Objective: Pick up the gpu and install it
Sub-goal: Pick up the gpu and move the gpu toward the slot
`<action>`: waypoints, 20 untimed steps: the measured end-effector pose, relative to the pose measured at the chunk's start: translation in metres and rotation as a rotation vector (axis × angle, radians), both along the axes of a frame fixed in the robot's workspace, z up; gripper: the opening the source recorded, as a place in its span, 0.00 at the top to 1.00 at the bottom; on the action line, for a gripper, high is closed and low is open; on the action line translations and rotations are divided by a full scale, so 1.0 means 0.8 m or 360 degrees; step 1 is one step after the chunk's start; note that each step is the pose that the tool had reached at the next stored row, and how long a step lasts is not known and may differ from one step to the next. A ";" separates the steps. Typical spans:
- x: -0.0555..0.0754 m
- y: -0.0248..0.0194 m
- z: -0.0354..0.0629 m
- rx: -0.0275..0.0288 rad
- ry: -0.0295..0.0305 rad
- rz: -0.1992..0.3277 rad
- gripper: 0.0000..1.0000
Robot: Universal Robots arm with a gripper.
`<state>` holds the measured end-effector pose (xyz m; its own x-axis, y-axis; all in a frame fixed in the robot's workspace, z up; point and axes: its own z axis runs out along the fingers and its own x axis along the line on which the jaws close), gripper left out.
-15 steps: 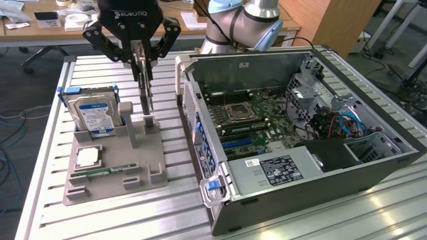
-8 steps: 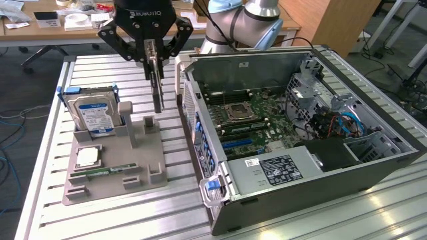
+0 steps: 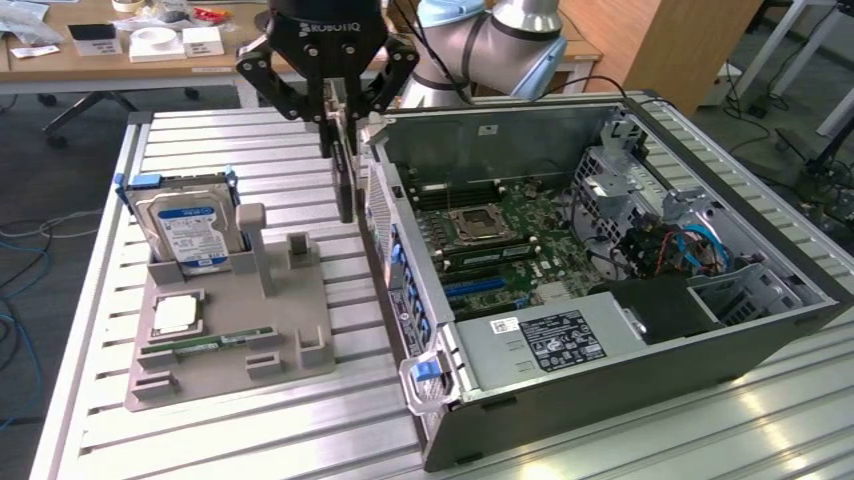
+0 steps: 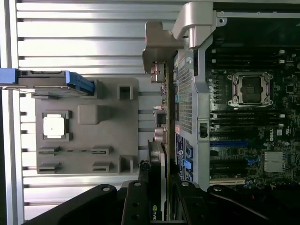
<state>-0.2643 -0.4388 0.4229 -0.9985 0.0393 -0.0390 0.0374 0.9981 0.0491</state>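
Note:
The gpu (image 3: 346, 175) hangs on edge, a thin dark card, just outside the left wall of the open computer case (image 3: 424, 330). My gripper (image 3: 334, 125) is shut on its top edge, above the gap between the case and the grey parts holder (image 3: 300, 340). In the wrist view the gpu (image 4: 158, 159) appears edge-on, running out from my gripper (image 4: 158, 183) along the case's wall (image 4: 187, 93). The motherboard (image 3: 514, 230) lies open inside the case, with blue card slots (image 3: 474, 290) toward the front.
On the grey holder stand a hard drive (image 3: 187, 225) with a blue-white label, a processor chip (image 3: 174, 315) and a narrow memory stick (image 3: 214, 343). Cables and a drive cage (image 3: 667, 240) fill the case's right side. A desk (image 3: 134, 55) with small items stands behind.

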 end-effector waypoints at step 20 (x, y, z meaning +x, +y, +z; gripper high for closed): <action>0.088 0.0000 0.000 0.00010 0.00003 0.0000 0.73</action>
